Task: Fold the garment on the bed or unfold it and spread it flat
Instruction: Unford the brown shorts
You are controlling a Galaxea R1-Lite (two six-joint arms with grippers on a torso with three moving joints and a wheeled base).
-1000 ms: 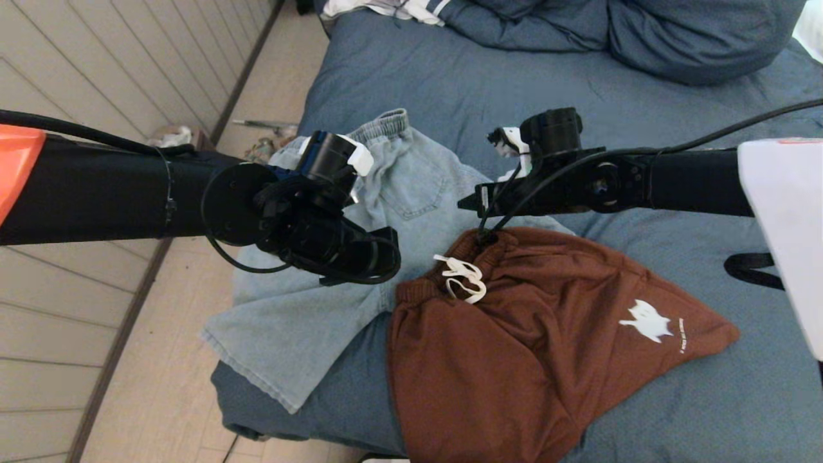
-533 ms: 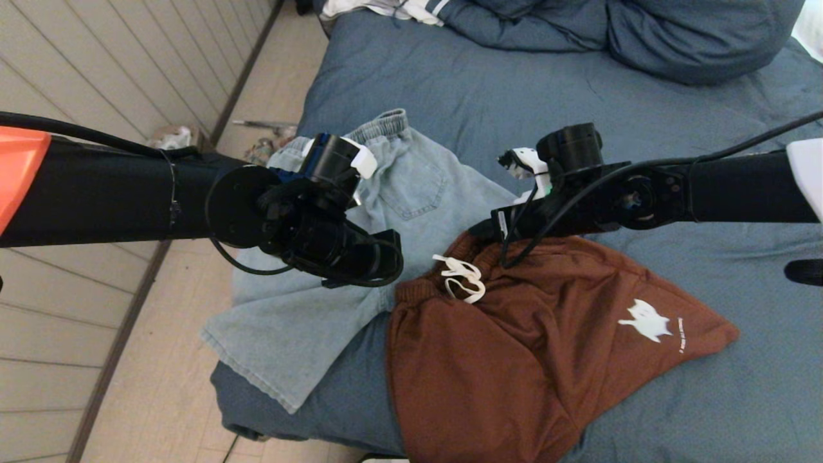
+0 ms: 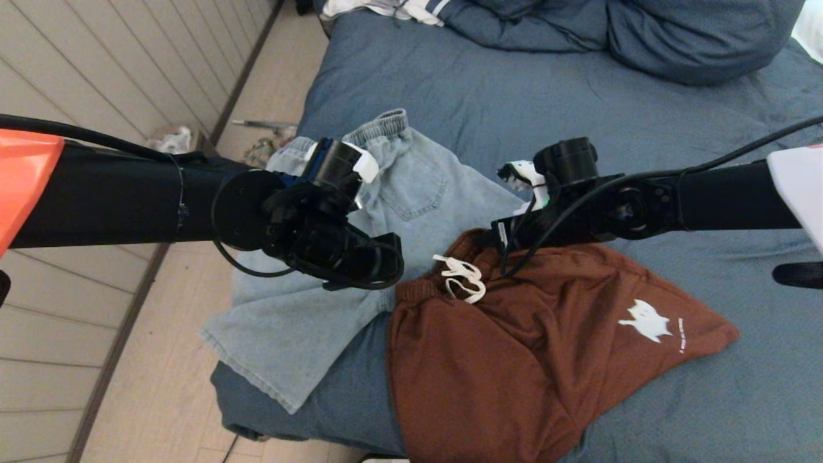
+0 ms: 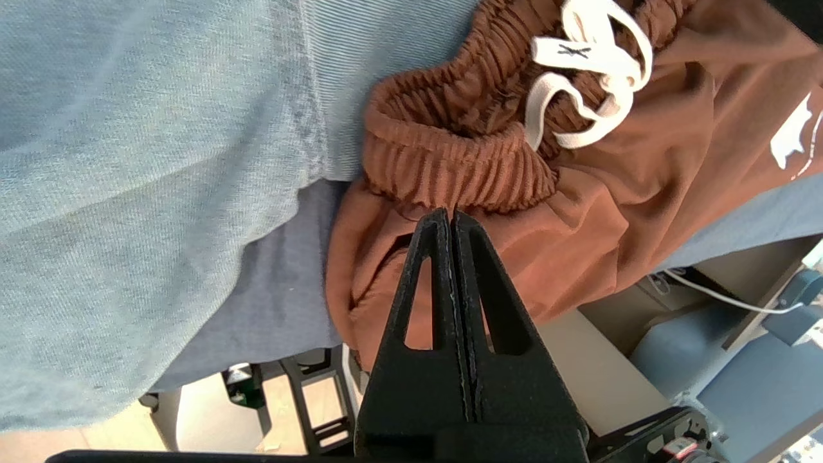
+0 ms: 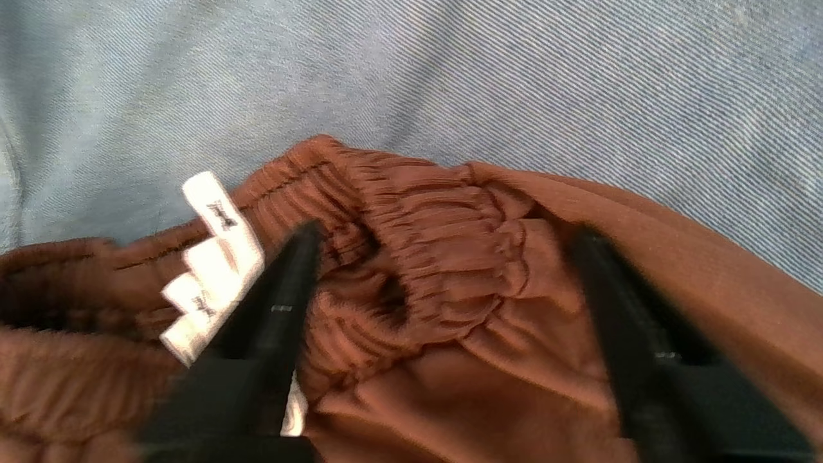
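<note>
Head view, brown shorts: I see the brown shorts (image 3: 540, 347) lying rumpled across the lower centre and lower right of the frame, on the bed (image 3: 578, 103), waistband toward the middle, a white drawstring (image 3: 464, 278) knotted on it and a small white logo (image 3: 646, 319) on the right leg.
Overlap: their waistband lies on the edge of the denim shorts (image 3: 334, 283), which spread to the left and hang toward the bed's lower-left corner.
Bed: slate-blue cover, wrinkled, filling most of the frame; blue pillows (image 3: 675, 38) at the upper right, a white and navy cloth (image 3: 398, 9) at the top edge.
Containers: I can make out none on the bed.
Right gripper: right gripper (image 5: 443, 283) is down at the far side of the brown waistband; in the right wrist view its fingers (image 5: 283, 302) stand well apart with the gathered elastic between them, not yet clamped. The white drawstring (image 5: 215, 257) sits just beside one finger.
Left gripper: left gripper (image 4: 452, 222) is clenched, fingers pressed together with nothing between them, tips just beside the near fold of the brown waistband; I cannot tell whether they touch it.
Floor: pale boards (image 3: 167, 399) at the left of the frame.
</note>
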